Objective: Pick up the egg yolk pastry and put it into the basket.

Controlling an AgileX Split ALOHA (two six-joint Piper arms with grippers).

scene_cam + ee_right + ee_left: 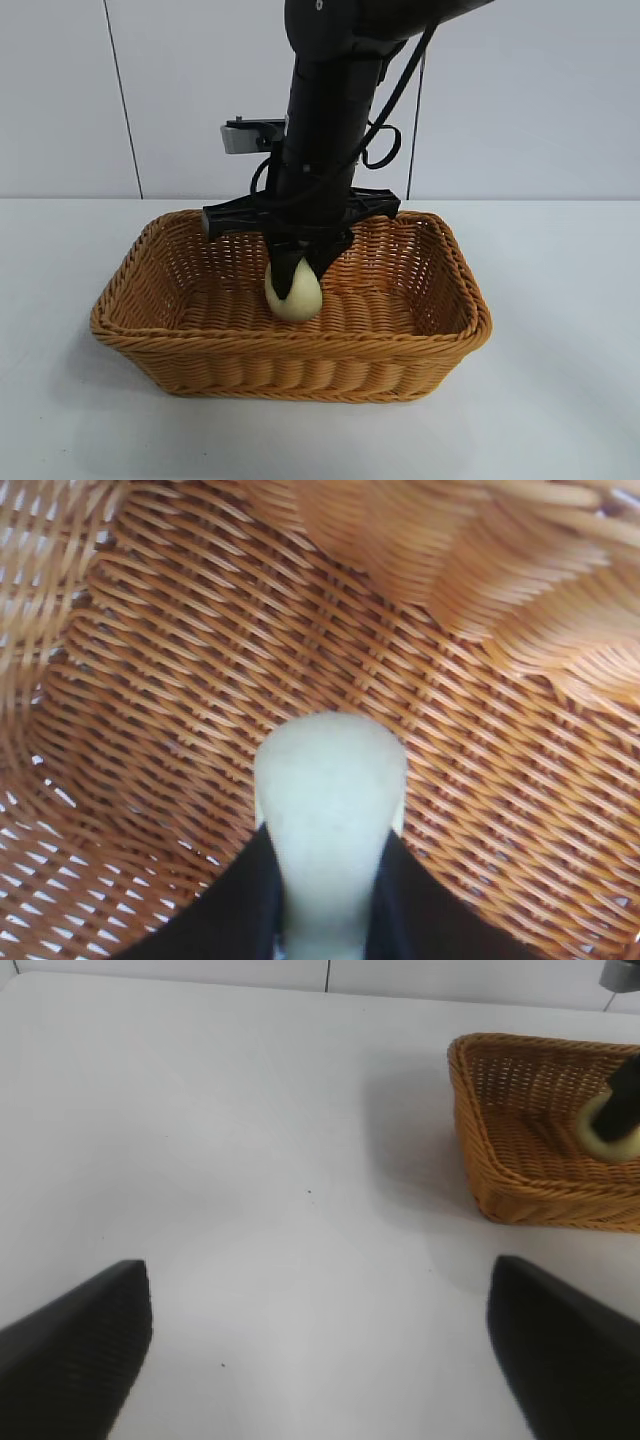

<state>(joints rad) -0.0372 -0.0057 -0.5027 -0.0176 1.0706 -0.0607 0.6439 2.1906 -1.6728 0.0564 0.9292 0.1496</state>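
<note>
One basket point(180, 330) stands on the white desk point(60, 420), toward the desk's far edge in the exterior view, with bare desk surface open on both its sides and in front of it. It is a rectangular wicker basket with sloping walls and a braided rim. Inside it is one egg yolk pastry point(293, 292), pale and rounded, low over the woven floor about midway between the basket's two short walls; whether it touches the floor cannot be told.

The right end effector point(297, 270) reaches almost straight down into the basket from above, clear of the rim on every side. Its two dark fingers point(225, 905) lie against the pastry's flanks in the right wrist view, so it is clamped on the pastry, with the pastry's rounded end showing beyond the fingertips.

The left end effector point(320, 1345) is seen only in its own wrist view, parked above bare desk off to one side of the basket, well apart from it, its two fingers spread wide with nothing between them.

Behind the desk's far edge rises a plain pale wall point(60, 100).
</note>
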